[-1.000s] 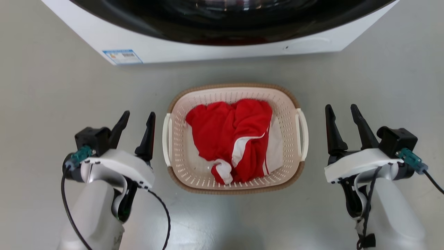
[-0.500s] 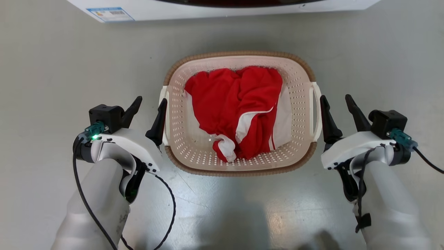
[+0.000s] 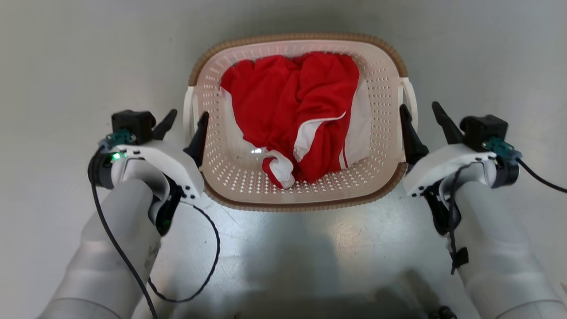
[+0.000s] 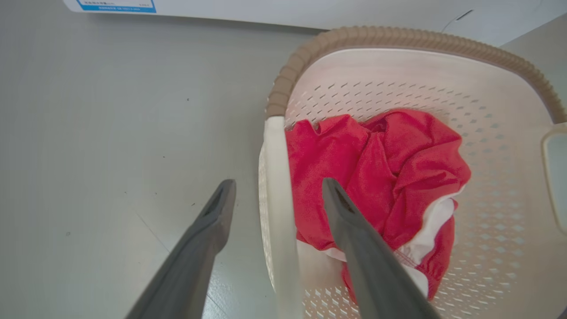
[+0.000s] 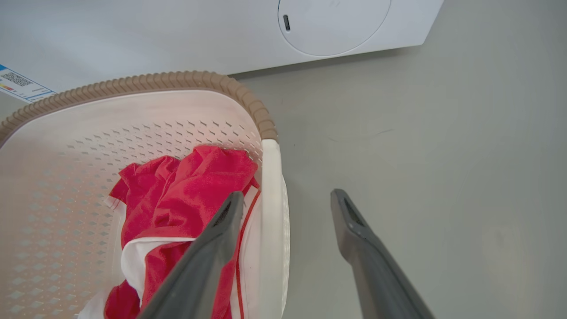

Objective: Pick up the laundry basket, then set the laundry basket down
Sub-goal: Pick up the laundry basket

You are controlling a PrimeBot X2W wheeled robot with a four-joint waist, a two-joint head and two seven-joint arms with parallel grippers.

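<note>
Grey floor (image 3: 66, 53) carries the laundry basket (image 3: 301, 206). Head view: left gripper (image 3: 188, 116) and right gripper (image 3: 418, 106) flank it, both spread. Left wrist view: fingers (image 4: 195, 248) straddle the left handle (image 4: 278, 208). Right wrist view: same at the right handle (image 5: 272, 212). Close together, then lift level.

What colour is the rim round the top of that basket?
The rim is light brown, ribbed like weaving; clearest in the left wrist view.
</note>
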